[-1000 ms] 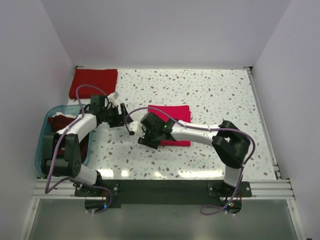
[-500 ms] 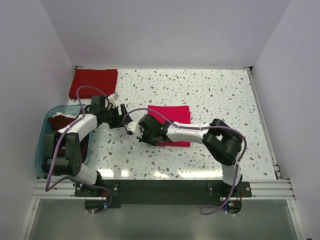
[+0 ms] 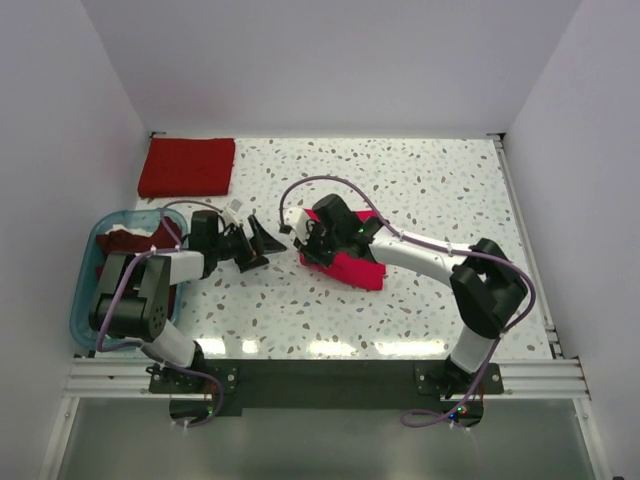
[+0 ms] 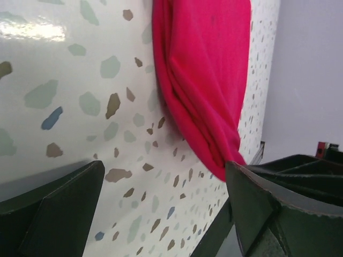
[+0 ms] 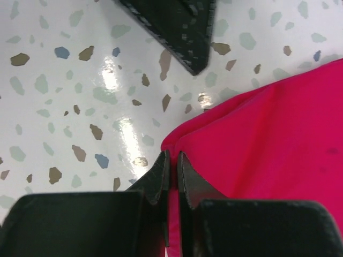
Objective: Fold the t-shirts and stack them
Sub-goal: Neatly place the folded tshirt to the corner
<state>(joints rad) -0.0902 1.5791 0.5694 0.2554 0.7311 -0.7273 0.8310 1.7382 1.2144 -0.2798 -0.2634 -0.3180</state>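
A bright crimson-pink t-shirt [image 3: 358, 268] lies folded and bunched at the table's middle. My right gripper [image 3: 303, 243] is shut on its left edge; in the right wrist view the fingers [image 5: 172, 160] pinch the fabric fold [image 5: 268, 139]. My left gripper [image 3: 262, 243] is open and empty just left of the shirt, with its jaws facing it. In the left wrist view [image 4: 163, 171] the shirt [image 4: 206, 69] hangs ahead, close to the right finger. A darker red folded t-shirt [image 3: 187, 166] lies at the back left. Maroon shirts [image 3: 125, 240] sit in the tub.
A translucent blue tub [image 3: 84, 300] stands at the left edge beside the left arm. White walls enclose the speckled table [image 3: 440, 190] on three sides. A finger of the left gripper [image 5: 177, 27] shows at the top of the right wrist view.
My right gripper has moved back, pulling the pink shirt's left edge with it and bunching it. My left gripper has shifted right and now faces the shirt with its jaws open.
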